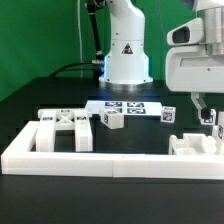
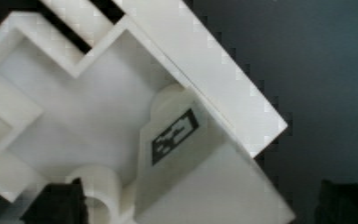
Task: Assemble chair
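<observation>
The gripper (image 1: 207,120) is out at about 3 o'clock in the exterior view. It hangs right over a white chair panel (image 1: 192,146) standing upright in a white tray-like part, set against the white border wall (image 1: 100,160).

Besides a hollow white part, the border wall and bare table, the wrist view shows the panel: an angular white slab with a black marker tag (image 2: 176,135) on it. The two dark fingertips (image 2: 48,205) sit wide apart with the panel's edge between them, so the jaws are spread and not squeezing anything. Whether a pad is brushing the panel I honestly can't tell, it's too blurry.

Rest of the chair stuff: a cluster of cross-braced pieces (image 1: 62,128) sits at roughly 9 o'clock, well apart from the gripper. A small tagged block (image 1: 112,120) is near the centre, and a second tagged block (image 1: 168,116) sits between it and the gripper. The marker board (image 1: 125,106) lies just behind them, in front of the arm's white base (image 1: 128,55) at 12 o'clock.
</observation>
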### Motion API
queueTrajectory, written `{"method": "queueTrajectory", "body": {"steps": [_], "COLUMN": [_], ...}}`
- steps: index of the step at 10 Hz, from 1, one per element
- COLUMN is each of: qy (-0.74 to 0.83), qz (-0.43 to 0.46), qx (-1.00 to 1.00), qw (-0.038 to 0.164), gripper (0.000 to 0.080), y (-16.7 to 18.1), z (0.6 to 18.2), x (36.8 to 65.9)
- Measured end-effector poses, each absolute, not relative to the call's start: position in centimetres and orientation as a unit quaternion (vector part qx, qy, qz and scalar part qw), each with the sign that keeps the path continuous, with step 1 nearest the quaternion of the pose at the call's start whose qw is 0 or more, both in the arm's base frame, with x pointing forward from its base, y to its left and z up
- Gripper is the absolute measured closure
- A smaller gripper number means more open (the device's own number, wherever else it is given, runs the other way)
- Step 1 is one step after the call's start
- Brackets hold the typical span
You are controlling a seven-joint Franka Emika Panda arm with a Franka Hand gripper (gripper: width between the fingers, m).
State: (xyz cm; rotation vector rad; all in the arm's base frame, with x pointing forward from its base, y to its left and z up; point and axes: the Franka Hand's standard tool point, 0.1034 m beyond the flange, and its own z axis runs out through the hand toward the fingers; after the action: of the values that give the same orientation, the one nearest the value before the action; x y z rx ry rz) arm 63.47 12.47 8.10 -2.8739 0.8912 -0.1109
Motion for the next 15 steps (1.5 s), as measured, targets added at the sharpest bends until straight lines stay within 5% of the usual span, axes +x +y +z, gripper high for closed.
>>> {"method": "queueTrajectory", "body": {"steps": [7, 9, 15], "qy": [0.023, 0.024, 0.175], "qz": [-0.053, -0.053, -0.049], "qx": [-0.998, -0.998, -0.983], "qw": [0.023, 0.023, 0.039], "gripper": [0.0153, 0.0461, 0.0508], "y": [12.12, 12.12, 12.04], "z": [8.08, 8.07, 8.03], "x": [63.79, 63.78, 63.79]}}
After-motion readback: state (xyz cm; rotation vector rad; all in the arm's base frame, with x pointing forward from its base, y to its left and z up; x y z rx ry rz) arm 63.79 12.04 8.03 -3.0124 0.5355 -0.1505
